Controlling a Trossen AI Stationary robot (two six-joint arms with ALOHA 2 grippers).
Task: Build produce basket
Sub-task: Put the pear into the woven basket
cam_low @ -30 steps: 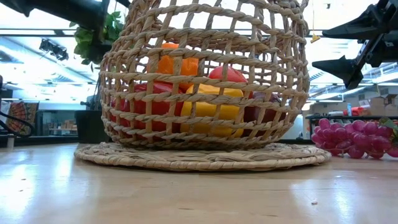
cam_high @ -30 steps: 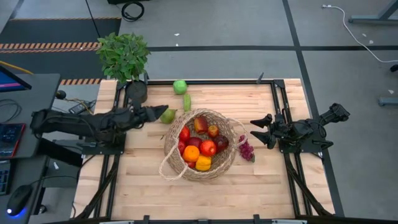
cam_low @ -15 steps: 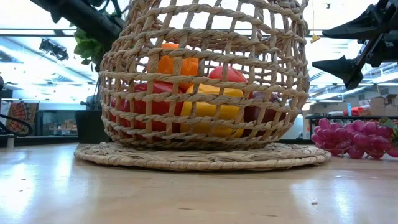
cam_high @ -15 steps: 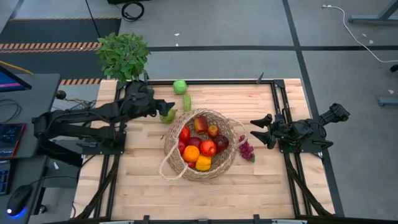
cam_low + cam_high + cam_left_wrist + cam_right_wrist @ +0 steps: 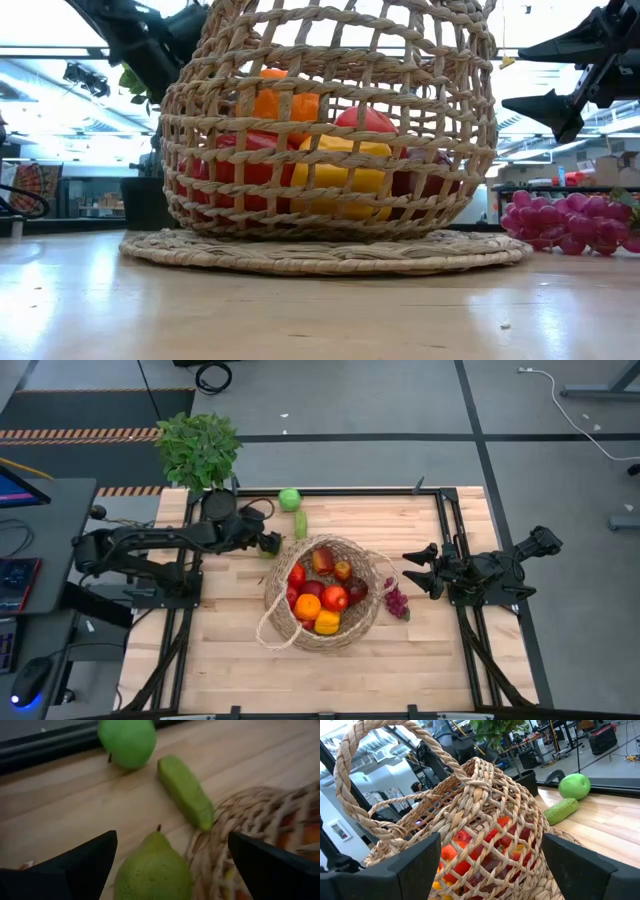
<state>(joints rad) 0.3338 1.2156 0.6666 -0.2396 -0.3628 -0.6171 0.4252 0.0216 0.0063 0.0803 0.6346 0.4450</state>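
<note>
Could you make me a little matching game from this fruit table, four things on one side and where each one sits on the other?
Things:
1. pear
2. grapes
3. green apple
4. yellow pepper

Places:
A. inside the basket
B. on the table near its far edge, beside the cucumber
C. on the table between the basket and the right gripper
D. right in front of the left gripper's open jaws

Pairs: 1-D, 2-C, 3-B, 4-A

Left pincer [image 5: 271, 544] spread wide; right pincer [image 5: 408, 570] parted, idle.
</note>
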